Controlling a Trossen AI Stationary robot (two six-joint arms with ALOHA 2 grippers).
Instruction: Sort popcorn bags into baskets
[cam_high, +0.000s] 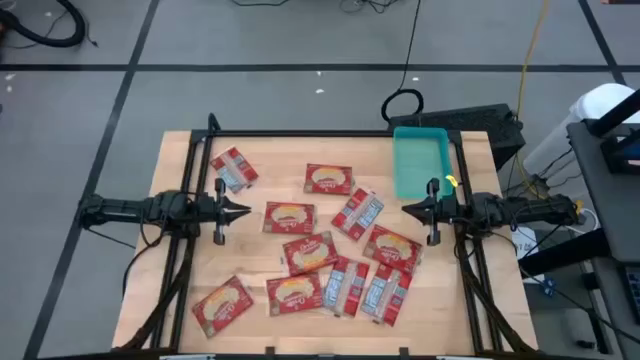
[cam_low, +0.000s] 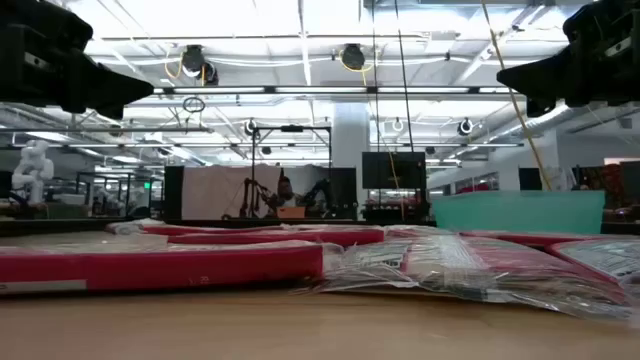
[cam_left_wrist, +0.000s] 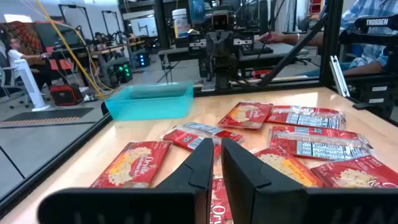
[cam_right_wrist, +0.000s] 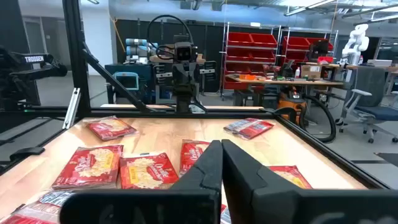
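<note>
Ten popcorn bags (cam_high: 312, 252) lie scattered across the table (cam_high: 180, 285); from above, the teal basket (cam_high: 420, 160) at the far right corner is empty, its inside hidden at table height. Left gripper (cam_high: 243, 210) and right gripper (cam_high: 408, 210) hover, fingers nearly closed, holding nothing.

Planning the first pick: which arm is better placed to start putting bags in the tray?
Right, probably. The right pincer hovers just below the teal tray, beside a bag; the left pincer is farther away.
</note>
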